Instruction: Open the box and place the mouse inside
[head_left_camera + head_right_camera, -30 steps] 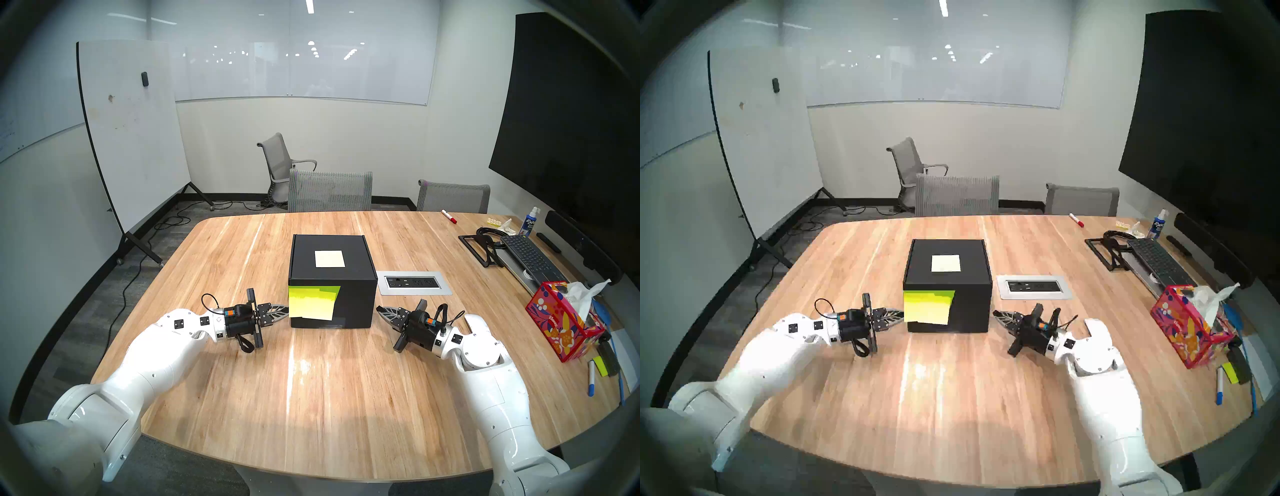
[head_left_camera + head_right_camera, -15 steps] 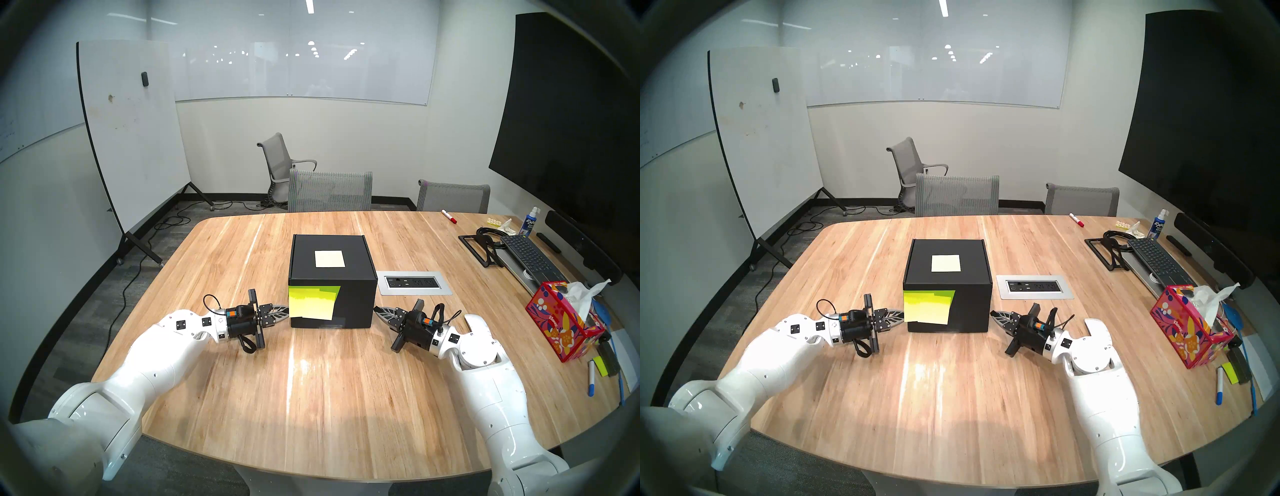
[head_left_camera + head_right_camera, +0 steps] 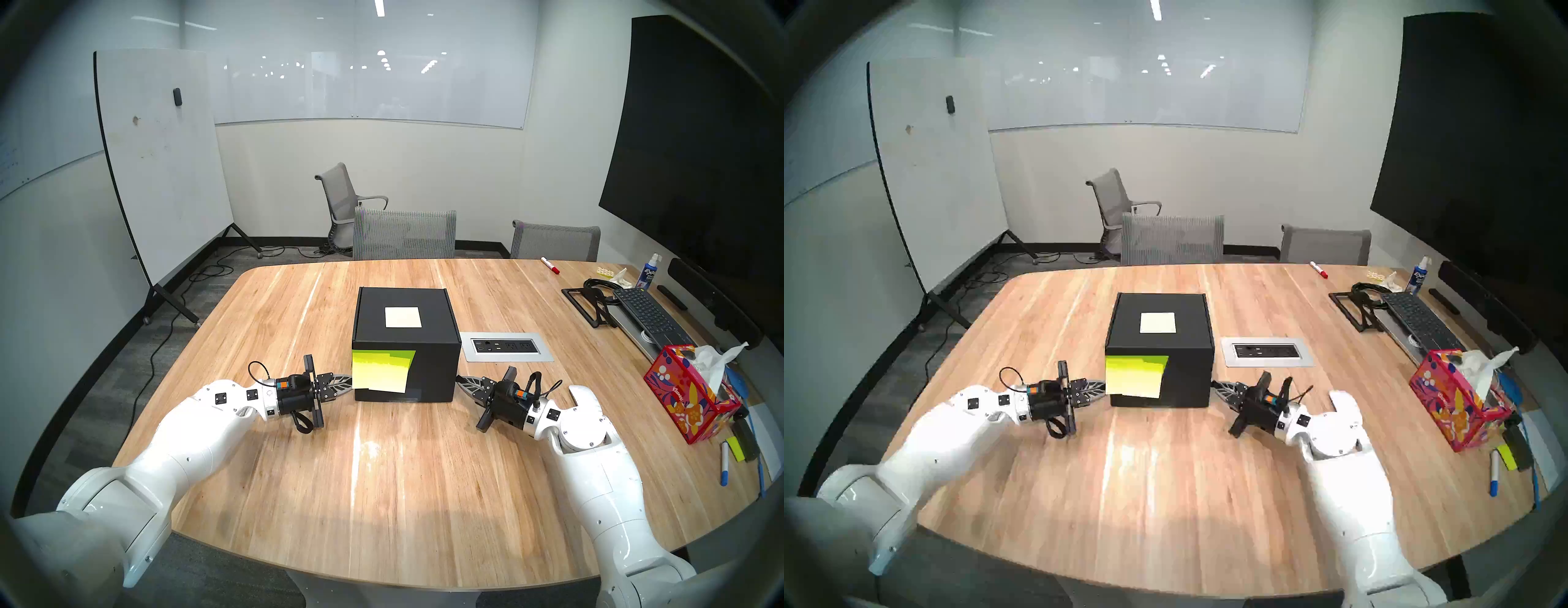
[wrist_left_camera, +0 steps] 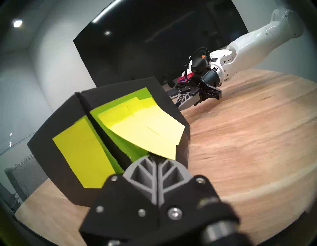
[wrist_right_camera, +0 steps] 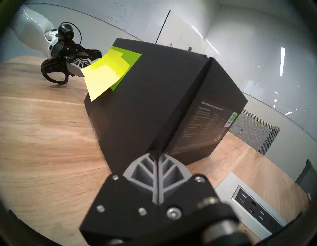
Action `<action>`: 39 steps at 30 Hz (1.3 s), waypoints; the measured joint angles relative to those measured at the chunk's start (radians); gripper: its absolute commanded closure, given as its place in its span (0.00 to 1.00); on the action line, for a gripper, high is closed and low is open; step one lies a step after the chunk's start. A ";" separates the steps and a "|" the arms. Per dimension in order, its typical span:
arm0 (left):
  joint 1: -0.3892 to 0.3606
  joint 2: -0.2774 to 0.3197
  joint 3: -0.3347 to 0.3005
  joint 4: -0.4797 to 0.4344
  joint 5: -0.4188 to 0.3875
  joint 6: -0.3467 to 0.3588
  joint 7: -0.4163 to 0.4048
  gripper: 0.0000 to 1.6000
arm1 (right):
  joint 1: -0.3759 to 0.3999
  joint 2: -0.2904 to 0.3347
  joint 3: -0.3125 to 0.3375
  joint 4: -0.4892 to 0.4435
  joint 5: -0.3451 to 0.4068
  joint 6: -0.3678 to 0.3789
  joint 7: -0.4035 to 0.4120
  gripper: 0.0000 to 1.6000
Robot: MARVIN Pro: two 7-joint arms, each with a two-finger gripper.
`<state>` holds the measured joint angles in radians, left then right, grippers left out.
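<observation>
The closed black box (image 3: 406,344) is flanked at its lower front corners by the left gripper (image 3: 348,381) and right gripper (image 3: 460,379), jaws pressed together, empty; bare table (image 3: 382,488) lies nearer.

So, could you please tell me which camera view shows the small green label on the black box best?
The right wrist view: the green label sits in plain sight at the far edge of the box side facing that camera, beside faint printed text. Both head views and the left wrist view show other faces of the box, so the label is hidden there.

right hand (image 3: 459,379) nearer box (image 3: 432,369), box nudged slightly left
</observation>
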<state>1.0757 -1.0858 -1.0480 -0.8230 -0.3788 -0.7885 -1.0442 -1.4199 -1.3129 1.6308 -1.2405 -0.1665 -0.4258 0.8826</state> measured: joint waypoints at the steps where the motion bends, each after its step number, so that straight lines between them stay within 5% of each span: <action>1: 0.000 0.001 0.002 -0.001 -0.001 0.000 0.000 1.00 | 0.000 0.000 0.000 0.000 0.000 0.000 0.000 1.00; 39: -0.012 0.031 0.070 -0.001 -0.050 -0.012 0.015 1.00 | -0.005 -0.009 0.025 -0.027 -0.006 0.002 0.020 1.00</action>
<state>1.0635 -1.0545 -0.9776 -0.8244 -0.4290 -0.8002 -1.0295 -1.4252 -1.3222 1.6556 -1.2676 -0.1725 -0.4238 0.9027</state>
